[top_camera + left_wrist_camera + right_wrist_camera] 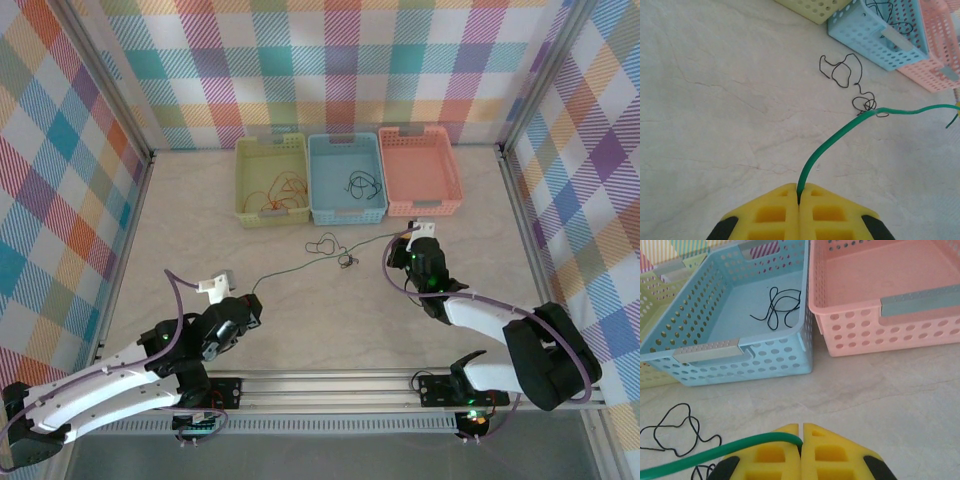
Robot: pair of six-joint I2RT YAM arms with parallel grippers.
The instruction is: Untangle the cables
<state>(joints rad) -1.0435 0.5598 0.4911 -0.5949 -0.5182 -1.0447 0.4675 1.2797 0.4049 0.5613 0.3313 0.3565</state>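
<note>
Holding left arm [110, 385] low, stretched toward table centre; clamping green cable [830, 142] in left gripper [799, 192], jaws together; keeping right arm [500, 325] folded, forearm angled leftward; pinching same cable in right gripper [801, 432], jaws together.

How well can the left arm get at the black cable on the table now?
Probably not yet: the left claw is shut on the green cable and must let go first. The table toward the black cable looks free.
</note>
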